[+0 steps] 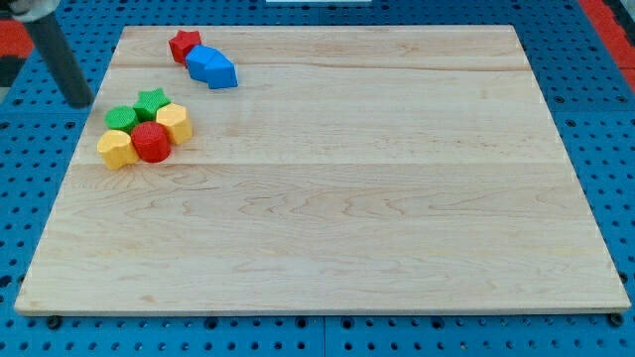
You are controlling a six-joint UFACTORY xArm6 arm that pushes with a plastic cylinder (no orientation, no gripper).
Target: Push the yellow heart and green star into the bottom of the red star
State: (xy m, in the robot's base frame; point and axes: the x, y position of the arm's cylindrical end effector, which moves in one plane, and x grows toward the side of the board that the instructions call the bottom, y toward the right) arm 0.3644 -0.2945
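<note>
A pale wooden board (327, 178) lies on a blue pegboard bench, filling most of the view. My tip (81, 102) stands just off the board's left edge, near its top-left corner; the rod carries no jaws, so it holds nothing and touches no block.

Nearest to it, a little toward the view's right, sits a tight cluster. The green star (151, 100) is at the cluster's top, with a green round block (121, 119) touching it on the left. A yellow block (175, 121), its shape hexagonal, sits on the right, a red cylinder (152, 142) lies below, and another yellow block (116, 149) is at the lower left. The lower-left yellow piece is the heart.

Farther off, close to the board's top edge, the red star (184, 45) touches a blue block (212, 67) lying at its lower right.

My guess is that the tip waits outside the cluster so it can swing below it and shove upward. The rod's upper part is cut off by the view's top-left corner.
</note>
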